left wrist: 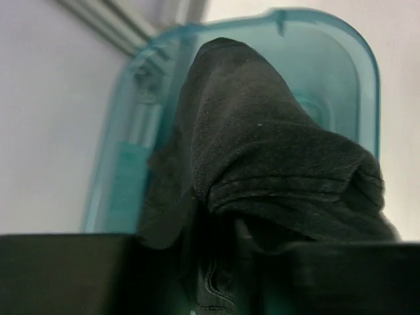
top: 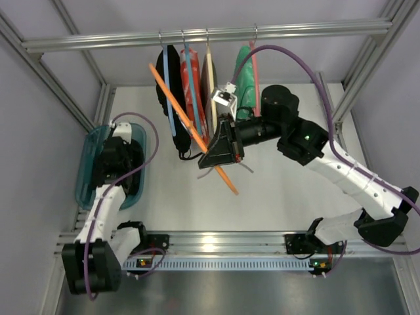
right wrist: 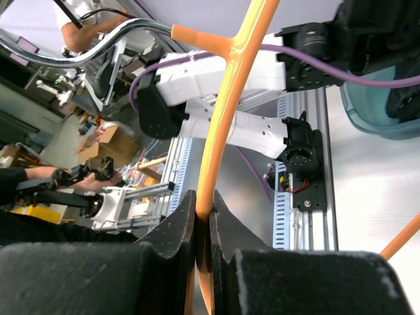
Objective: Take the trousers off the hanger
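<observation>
Trousers off hanger, bunched in left pincer, opening over bin. Soft, limp, light; grip any fold. Right pincer clamped on hanger's stiff bar.

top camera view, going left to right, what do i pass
teal bin → black garment on the blue hanger → red garment → right claw → green garment. The orange hanger slants across several of these, so it is left out.

Even bright light, wrist foregrounds blurry.
</observation>
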`<action>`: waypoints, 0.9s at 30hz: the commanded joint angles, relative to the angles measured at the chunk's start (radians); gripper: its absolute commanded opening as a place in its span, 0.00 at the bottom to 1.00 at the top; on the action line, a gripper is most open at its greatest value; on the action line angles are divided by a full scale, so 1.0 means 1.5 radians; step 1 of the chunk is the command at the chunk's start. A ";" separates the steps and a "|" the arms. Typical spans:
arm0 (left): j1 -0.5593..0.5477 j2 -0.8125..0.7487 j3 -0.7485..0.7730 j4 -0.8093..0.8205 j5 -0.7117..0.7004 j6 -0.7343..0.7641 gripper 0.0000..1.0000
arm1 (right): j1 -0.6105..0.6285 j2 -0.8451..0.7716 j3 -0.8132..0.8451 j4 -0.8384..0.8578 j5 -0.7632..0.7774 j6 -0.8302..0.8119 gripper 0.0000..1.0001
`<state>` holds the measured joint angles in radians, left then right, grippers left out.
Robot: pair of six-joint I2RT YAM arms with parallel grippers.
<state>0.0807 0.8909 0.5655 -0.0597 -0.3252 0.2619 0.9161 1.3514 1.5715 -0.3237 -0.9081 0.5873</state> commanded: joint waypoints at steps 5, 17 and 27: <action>0.005 0.075 0.078 0.041 0.110 -0.052 0.66 | -0.034 -0.072 -0.007 -0.032 -0.020 -0.077 0.00; 0.006 -0.277 0.294 -0.315 0.374 -0.113 0.98 | -0.050 -0.103 -0.042 -0.014 -0.088 -0.077 0.00; 0.006 -0.426 0.397 -0.354 0.686 0.069 0.89 | 0.024 -0.001 -0.026 0.114 -0.137 0.032 0.00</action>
<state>0.0864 0.2787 1.1664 -0.5148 0.4801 0.1963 0.9024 1.3094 1.4921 -0.3019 -1.0664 0.5835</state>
